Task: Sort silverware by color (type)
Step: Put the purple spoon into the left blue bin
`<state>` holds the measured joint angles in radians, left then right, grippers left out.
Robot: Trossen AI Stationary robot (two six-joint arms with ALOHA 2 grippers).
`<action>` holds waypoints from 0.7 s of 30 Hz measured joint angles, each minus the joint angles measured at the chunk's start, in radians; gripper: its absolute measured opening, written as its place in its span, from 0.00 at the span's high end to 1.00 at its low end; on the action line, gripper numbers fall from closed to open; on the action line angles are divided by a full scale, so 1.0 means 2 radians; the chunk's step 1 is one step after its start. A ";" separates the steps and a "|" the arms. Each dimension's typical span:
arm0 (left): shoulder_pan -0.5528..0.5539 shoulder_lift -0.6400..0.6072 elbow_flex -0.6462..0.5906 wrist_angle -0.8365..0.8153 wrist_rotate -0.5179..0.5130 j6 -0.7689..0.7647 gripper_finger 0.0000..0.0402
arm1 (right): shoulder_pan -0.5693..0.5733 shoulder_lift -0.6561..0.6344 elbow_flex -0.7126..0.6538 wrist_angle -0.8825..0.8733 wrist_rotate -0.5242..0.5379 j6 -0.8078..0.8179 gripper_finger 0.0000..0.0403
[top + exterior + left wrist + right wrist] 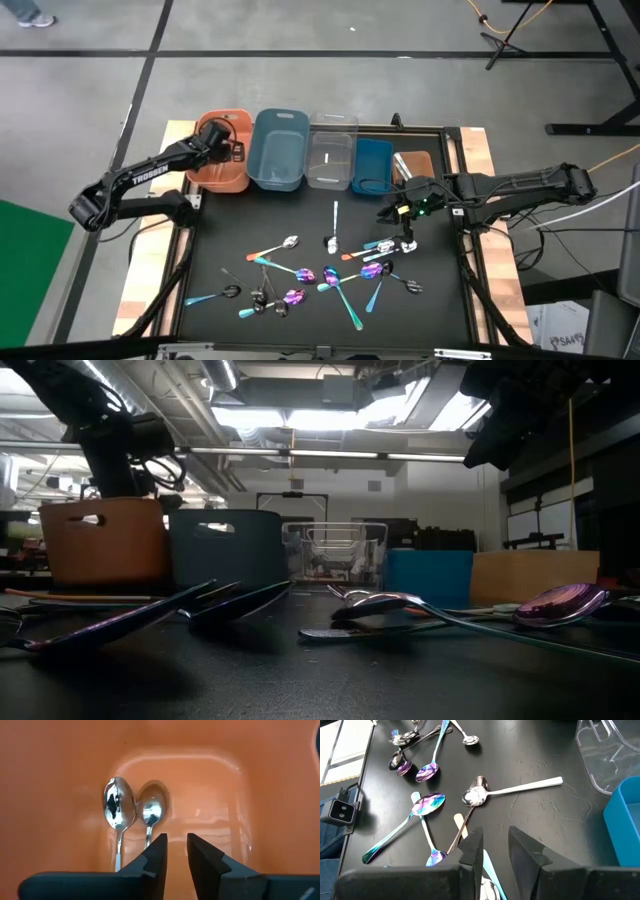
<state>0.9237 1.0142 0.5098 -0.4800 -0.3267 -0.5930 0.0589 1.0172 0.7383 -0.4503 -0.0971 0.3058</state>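
I'm holding the left gripper, fingers apart and empty, over the orange bin; 2 silver spoons are lying inside. The right gripper, fingers apart, is hovering over the remaining silverware, most of it lying unsorted on the surface.

Spoons partly out of sight
Two silver spoons lose their handles behind the left gripper; in the low view's foreground, utensils blur.

Two spoons in the orange bin are showing polished, mirror-bright metal. The bin is presenting smooth, glossy plastic. The surface is appearing matt black and finely scratched. The purple spoons are showing an iridescent sheen. The clear bin is looking like transparent plastic.
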 joint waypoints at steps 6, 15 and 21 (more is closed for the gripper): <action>0.000 -0.003 0.000 0.024 0.013 0.000 0.84 | 0.000 0.000 0.000 0.000 0.000 0.000 0.80; -0.001 -0.059 0.000 0.045 0.017 0.001 0.84 | 0.000 0.000 0.000 0.003 0.000 0.000 0.80; -0.020 -0.123 0.000 0.051 0.044 0.001 0.84 | 0.000 0.000 0.000 0.020 0.000 0.000 0.80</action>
<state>0.8839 0.7678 0.5098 -0.3775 -0.2385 -0.5914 0.0589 1.0172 0.7383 -0.4106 -0.0971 0.3056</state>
